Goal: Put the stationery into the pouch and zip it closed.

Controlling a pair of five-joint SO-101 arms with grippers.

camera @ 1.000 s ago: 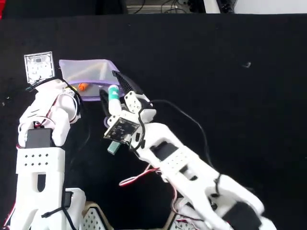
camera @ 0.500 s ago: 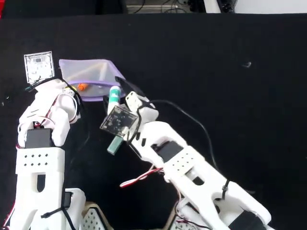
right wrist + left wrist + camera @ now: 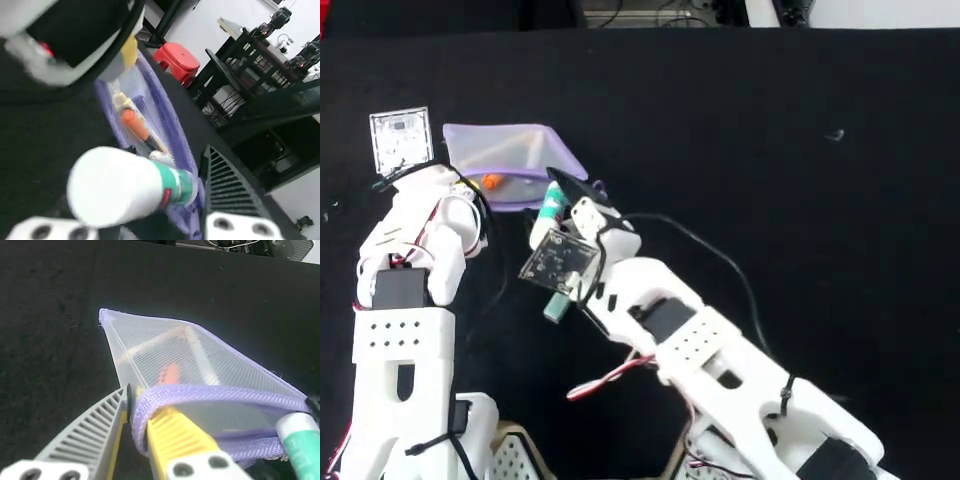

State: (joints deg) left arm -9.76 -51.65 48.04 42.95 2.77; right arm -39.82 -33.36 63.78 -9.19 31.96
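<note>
- High view: pouch (image 3: 505,150) near the table's (image 3: 770,200) far left corner, mouth turned toward the arms.
- Left gripper (image 3: 134,405) pinched on the pouch's purple zip edge, probably to hold the mouth open and steady.
- Right gripper (image 3: 560,195) clamped around a glue stick (image 3: 125,187), tip at the mouth beside an orange pen (image 3: 134,125) already inside, angled for sliding in.

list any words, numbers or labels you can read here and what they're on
No text can be read.
Glue stick: a small red mark on its green band, too blurred to read.
White card beside the pouch: dark marks, too small to read.
</note>
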